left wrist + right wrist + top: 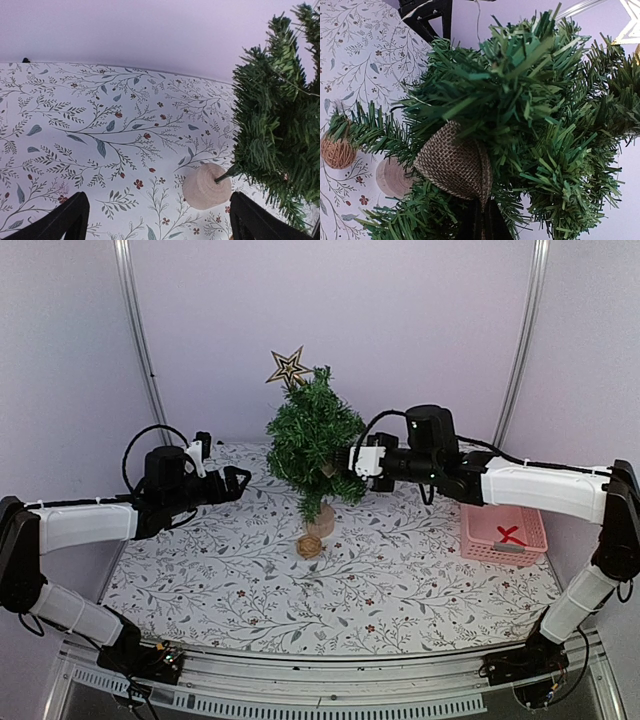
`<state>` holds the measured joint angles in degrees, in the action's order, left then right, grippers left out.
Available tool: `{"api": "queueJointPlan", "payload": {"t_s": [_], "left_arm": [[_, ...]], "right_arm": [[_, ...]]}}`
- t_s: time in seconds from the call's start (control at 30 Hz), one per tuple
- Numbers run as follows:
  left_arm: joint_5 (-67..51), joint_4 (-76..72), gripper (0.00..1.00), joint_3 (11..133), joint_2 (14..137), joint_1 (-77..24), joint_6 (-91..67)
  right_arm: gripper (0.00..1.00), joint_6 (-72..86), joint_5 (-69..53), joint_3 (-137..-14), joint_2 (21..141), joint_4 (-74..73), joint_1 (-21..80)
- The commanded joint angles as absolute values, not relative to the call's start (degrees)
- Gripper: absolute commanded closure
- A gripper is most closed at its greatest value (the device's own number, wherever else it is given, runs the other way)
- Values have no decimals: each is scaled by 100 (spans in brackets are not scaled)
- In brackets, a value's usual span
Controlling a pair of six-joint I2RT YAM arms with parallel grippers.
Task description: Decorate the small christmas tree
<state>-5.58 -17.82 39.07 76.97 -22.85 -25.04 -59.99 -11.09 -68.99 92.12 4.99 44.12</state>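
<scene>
The small christmas tree [312, 440] stands at the back middle of the table on its round wood base [320, 523], with a gold star [288, 367] at its top. My right gripper [347, 462] is pushed into the tree's right side. In the right wrist view it [482, 210] is shut on the edge of a brown burlap ribbon loop [451, 165] lying among the branches [540, 115]. My left gripper [240, 480] hangs open left of the tree. Its dark fingers [65, 220] frame the wood base [206, 186] from low down, holding nothing.
A small wicker ball [309, 546] lies on the floral tablecloth just in front of the tree base. A pink basket [480, 540] with a red item [512, 535] inside sits at the right. White walls and metal posts close off the back.
</scene>
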Motion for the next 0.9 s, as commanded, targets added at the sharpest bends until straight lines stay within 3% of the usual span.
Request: {"api": "queueJointPlan", "payload": {"t_s": [0.0,0.4,0.6,0.87], "left_arm": [[-598,-1961,1,3998,7793,-2249,-2465],[-659,-1978,1,4067,7891,-2250,-2474],[-677,-1986,1,4087,7910,-2250,-2474],[-686,-2009,1,4038,7888,-2252,-2539]], "right_arm": [[95,-5821,-1034,-7104,9405,682,4363],[83,-5719,-915,-7045,9462,720,4365],[66,-5640,-816,-7036,9360,775,4366],[52,-5573,-777,-6933,9132,676,4359]]}}
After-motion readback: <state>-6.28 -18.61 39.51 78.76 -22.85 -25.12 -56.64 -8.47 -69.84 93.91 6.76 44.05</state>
